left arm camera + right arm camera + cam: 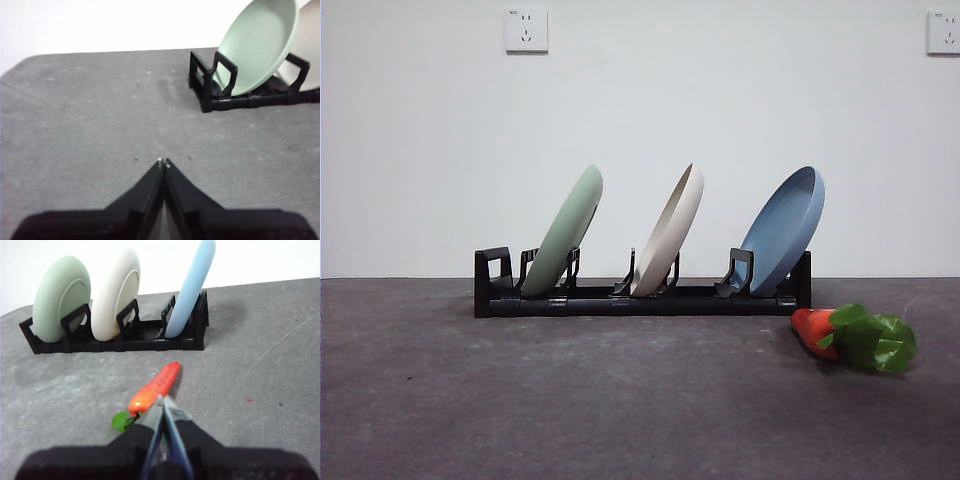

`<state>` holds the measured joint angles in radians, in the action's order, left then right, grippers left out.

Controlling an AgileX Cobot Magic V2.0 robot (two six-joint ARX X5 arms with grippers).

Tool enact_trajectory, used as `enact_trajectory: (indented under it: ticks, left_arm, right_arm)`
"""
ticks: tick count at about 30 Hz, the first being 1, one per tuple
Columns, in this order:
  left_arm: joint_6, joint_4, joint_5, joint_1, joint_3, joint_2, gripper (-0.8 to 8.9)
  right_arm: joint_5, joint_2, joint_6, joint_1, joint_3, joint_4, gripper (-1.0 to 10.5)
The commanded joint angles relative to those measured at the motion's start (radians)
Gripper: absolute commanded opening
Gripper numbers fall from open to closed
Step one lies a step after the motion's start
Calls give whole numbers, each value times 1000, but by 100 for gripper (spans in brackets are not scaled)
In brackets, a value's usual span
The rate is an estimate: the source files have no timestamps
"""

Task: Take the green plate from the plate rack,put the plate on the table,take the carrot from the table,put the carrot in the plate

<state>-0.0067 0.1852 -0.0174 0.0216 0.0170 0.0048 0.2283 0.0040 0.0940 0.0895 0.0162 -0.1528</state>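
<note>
The green plate (565,232) leans in the left slot of the black plate rack (640,298); it also shows in the left wrist view (257,46) and the right wrist view (61,292). The carrot (855,336) lies on the table (570,400) in front of the rack's right end. My left gripper (163,161) is shut and empty, over bare table short of the rack's left end (220,85). My right gripper (163,400) is shut and empty, above the table short of the carrot (155,388). Neither arm shows in the front view.
A cream-white plate (670,232) stands in the rack's middle slot and a dusty-blue plate (785,228) in its right slot. A white wall with two sockets is right behind the rack.
</note>
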Motion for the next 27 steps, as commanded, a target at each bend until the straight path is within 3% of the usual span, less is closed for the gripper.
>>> enact_trajectory:
  ticks: [1,9,14,20,27]
  left_arm:
    - [-79,-13,-24,-3,-12,-3,-4]
    - [-222,-6,-143,-3,66,-1,-7]
    - [-261,45,-195,-3,181,16,-8]
    - [-259,158,-293,-3,350,96,-7]
    - [-222,294,-448,-3,553,261,-8]
  right_arm:
    - [2,-3,32,-2,-10,4,0]
    - [3,9,276,-2,42,60,-12]
    - [9,63,283,-2,141,14,-12]
    - [10,196,247,-2,354,-134,-12]
    - [93,400,28,-2,655,-444,-12]
